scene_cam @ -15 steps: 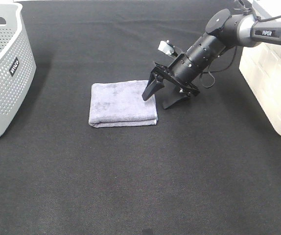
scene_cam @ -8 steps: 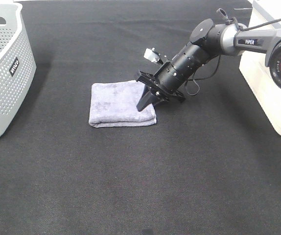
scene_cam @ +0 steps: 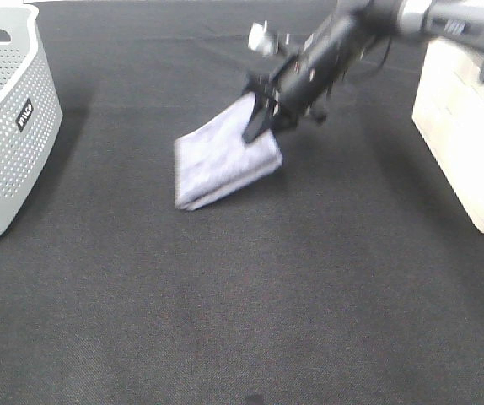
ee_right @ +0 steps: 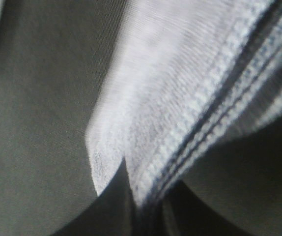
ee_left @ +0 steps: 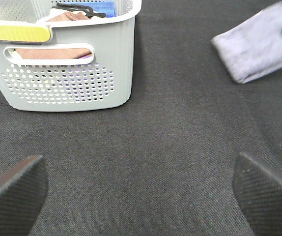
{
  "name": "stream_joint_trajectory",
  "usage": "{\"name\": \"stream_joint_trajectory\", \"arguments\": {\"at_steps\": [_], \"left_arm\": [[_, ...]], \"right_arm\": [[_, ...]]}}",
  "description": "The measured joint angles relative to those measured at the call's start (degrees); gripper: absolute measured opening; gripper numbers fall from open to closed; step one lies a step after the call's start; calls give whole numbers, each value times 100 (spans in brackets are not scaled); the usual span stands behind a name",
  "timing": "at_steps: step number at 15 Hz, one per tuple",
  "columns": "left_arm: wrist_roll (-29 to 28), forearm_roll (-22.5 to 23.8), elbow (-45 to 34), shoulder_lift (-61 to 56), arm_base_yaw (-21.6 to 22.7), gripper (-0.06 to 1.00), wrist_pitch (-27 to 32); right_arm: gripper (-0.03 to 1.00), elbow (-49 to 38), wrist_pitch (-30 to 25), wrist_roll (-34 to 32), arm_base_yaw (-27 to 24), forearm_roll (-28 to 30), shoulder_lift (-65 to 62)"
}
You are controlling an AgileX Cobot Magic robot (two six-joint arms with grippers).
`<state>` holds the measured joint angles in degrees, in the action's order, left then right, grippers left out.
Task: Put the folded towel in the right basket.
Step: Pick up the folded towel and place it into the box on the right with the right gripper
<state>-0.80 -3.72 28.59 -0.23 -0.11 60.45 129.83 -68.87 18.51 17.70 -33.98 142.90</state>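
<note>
The folded lavender towel (scene_cam: 223, 157) hangs tilted over the black tabletop, its far right corner raised. My right gripper (scene_cam: 264, 125) is shut on that corner. In the right wrist view the towel (ee_right: 180, 88) fills the frame with its stitched edges clamped in the right gripper (ee_right: 142, 209). The right basket (scene_cam: 465, 139) is white and stands at the right edge, apart from the towel. My left gripper (ee_left: 141, 196) is open and empty above bare cloth; the towel (ee_left: 259, 46) shows far off in its view.
A grey perforated basket (scene_cam: 6, 126) stands at the left edge; in the left wrist view this basket (ee_left: 67, 73) holds folded cloths and a yellow-edged item. Black cloth (scene_cam: 250, 295) covers the table.
My right gripper closed on the towel's right corner and lifted it up and toward the back. The towel now tilts and has shifted right; it lay flat before.
</note>
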Motion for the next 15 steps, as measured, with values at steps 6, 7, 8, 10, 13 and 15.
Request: {"name": "stream_joint_trajectory", "arguments": {"at_steps": [6,7,8,10,13,15], "left_arm": [[0,0,0,0,0,97,0],[0,0,0,0,0,97,0],[0,0,0,0,0,97,0],[0,0,0,0,0,97,0],[0,0,0,0,0,97,0],[0,0,0,0,0,97,0]], "right_arm": [[6,510,-74,-350,-11,1341,-1003],[6,516,-92,-458,-52,1593,-1249],[6,516,-103,-539,-126,1805,-1507],[6,521,-115,-756,-516,2235,-2149],[6,521,-115,-819,-1243,2441,-2699],[6,521,-115,-1008,-1782,2469,-2916]]}}
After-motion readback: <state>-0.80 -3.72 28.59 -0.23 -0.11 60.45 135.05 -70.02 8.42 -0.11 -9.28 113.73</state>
